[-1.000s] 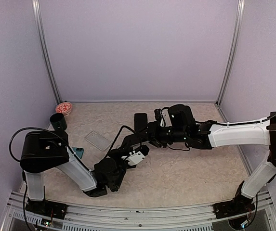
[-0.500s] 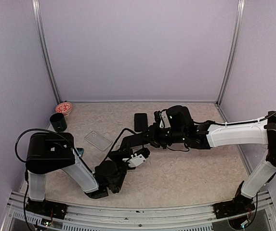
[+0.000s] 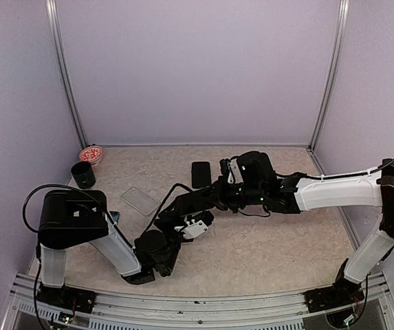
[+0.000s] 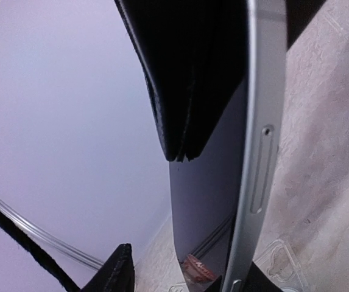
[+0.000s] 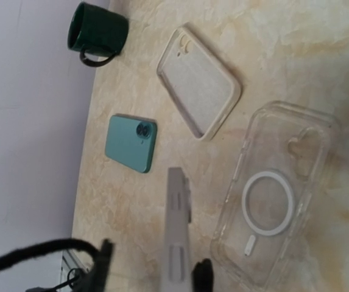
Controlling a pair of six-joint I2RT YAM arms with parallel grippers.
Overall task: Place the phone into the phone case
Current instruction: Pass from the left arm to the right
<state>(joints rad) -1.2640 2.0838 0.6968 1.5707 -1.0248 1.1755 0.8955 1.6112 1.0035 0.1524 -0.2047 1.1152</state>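
The phone is a silver-edged slab held edge-up above the table, with my right gripper shut on it. In the left wrist view its dark screen and metal side fill the middle. My right gripper's black fingers pinch the phone from above. My left gripper is open around the phone's lower end, one finger well clear of the glass. A clear phone case with a white ring lies flat just beside and below the phone. Both grippers meet mid-table.
A frosted case lies left of centre, with a teal phone near it. A dark green mug and a red bowl stand at the far left. A black slab lies behind the grippers.
My right gripper has closed on the phone. My left gripper has opened and let go of it. Both arms have stayed almost in place.
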